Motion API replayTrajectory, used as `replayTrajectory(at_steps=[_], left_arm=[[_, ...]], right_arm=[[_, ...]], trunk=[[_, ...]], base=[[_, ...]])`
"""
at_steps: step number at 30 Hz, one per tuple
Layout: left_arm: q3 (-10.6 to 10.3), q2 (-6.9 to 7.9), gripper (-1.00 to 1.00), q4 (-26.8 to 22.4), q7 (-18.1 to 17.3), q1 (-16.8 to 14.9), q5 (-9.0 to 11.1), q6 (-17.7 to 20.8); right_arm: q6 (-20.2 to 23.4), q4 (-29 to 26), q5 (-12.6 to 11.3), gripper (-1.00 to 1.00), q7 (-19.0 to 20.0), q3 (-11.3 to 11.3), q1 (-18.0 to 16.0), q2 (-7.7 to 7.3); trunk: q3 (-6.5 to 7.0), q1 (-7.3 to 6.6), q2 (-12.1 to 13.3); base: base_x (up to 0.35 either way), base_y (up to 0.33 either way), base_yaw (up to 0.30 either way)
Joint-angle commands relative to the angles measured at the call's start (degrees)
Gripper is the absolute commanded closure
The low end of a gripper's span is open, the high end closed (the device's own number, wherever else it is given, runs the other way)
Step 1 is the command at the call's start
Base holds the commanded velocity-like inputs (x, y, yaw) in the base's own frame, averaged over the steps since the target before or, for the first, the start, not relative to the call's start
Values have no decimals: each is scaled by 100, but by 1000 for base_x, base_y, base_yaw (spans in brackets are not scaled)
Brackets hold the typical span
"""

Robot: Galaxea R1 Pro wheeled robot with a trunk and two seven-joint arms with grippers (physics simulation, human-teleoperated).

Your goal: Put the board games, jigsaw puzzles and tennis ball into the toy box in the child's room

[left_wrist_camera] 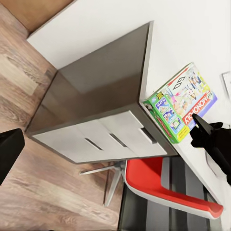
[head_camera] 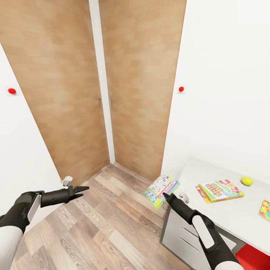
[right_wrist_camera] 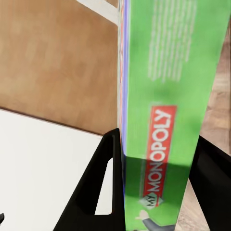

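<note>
My right gripper (head_camera: 165, 195) is shut on a board game (head_camera: 162, 190), a flat Monopoly box with a green edge, held tilted in the air just off the near-left corner of the white table (head_camera: 225, 221). The right wrist view shows the green edge (right_wrist_camera: 168, 96) clamped between both black fingers (right_wrist_camera: 103, 183). On the table lie another cartoon-printed board game (head_camera: 219, 190), the yellow tennis ball (head_camera: 246, 181) and a jigsaw puzzle (head_camera: 264, 210) at the picture's right edge. My left gripper (head_camera: 78, 191) hovers open and empty over the floor. The toy box and the bed are out of view.
Two tall wooden doors (head_camera: 138, 82) stand ahead between white walls, each wall with a red button (head_camera: 181, 89). A grey drawer unit (head_camera: 180, 230) sits under the table's near end, with a red chair (left_wrist_camera: 168, 190) beside it. Wood-plank floor (head_camera: 97, 232) lies between my arms.
</note>
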Motion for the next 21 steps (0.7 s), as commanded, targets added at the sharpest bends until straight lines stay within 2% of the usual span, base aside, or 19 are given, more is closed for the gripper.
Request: replayTrajectory(at_steps=[1,21], left_arm=[[2,0,-100,-2,-7,-3,17,36],[8,12,-100,0,-7,-3,17,36]], right_arm=[[52,-1,-56,100,11,-14,-7,3],[56,-1,-60,100,12,-14,-7,3]], trunk=[[-7,4,-13],[93,4,-13]], base=[[0,0,-262],[0,0,-262]])
